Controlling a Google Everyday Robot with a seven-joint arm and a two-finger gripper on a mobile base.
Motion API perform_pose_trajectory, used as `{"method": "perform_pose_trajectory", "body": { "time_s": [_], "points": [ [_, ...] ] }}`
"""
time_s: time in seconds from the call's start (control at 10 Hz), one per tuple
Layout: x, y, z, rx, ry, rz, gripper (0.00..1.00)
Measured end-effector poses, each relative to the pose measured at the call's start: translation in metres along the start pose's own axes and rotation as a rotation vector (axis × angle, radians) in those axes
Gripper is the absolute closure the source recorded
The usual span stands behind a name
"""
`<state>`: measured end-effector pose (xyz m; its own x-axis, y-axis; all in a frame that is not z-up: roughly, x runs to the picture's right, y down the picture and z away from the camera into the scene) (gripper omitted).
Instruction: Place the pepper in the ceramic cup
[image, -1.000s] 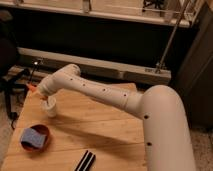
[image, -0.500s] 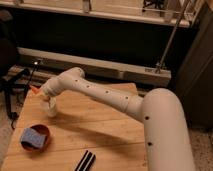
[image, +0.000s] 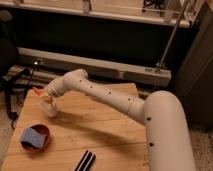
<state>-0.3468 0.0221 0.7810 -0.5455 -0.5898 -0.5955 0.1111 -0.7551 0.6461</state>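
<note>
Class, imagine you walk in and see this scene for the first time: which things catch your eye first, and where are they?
The big white robot arm sweeps from lower right across the wooden table to its far left. There its tool hangs over the white ceramic cup, with the orange fingers showing at its tip. Near the front left sits a dark red bowl holding a blue sponge.
</note>
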Motion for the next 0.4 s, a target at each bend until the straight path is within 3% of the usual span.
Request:
{"method": "perform_pose_trajectory", "body": {
  "time_s": [0.4],
  "points": [
    [0.0009,-0.0017,-0.0027,0.028,-0.001,0.015,0.20]
  ]
}}
